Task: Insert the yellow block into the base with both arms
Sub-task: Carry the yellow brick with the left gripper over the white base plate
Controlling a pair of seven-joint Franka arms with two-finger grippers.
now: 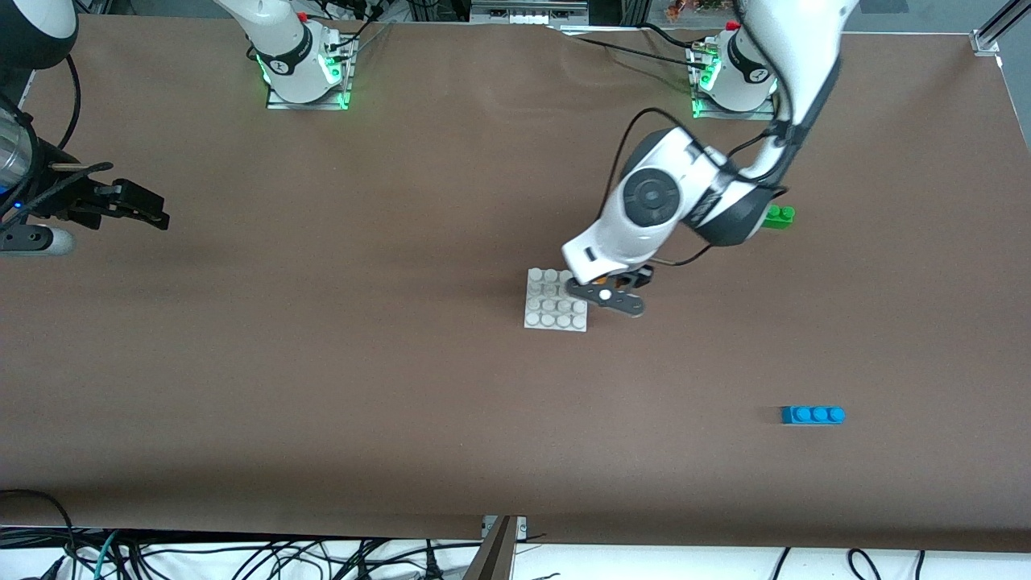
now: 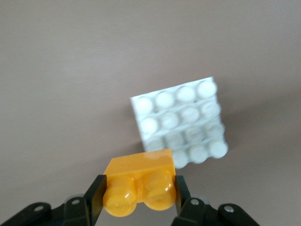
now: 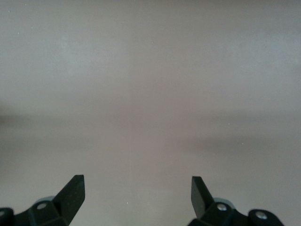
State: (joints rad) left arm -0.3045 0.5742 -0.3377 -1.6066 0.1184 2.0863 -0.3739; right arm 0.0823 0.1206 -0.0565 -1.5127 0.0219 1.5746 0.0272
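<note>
The white base (image 1: 554,300) lies flat near the middle of the table; it also shows in the left wrist view (image 2: 181,121). My left gripper (image 1: 624,283) hangs over the base's edge toward the left arm's end. It is shut on the yellow block (image 2: 139,182), whose two studs face the wrist camera. In the front view only a sliver of the yellow block (image 1: 618,281) shows between the fingers. My right gripper (image 1: 137,205) is open and empty over bare table at the right arm's end, where that arm waits; its fingers (image 3: 73,193) frame only tabletop.
A green two-stud brick (image 1: 780,216) lies toward the left arm's end, partly hidden by the left arm. A blue three-stud brick (image 1: 813,414) lies nearer the front camera at that same end. Cables hang along the table's front edge.
</note>
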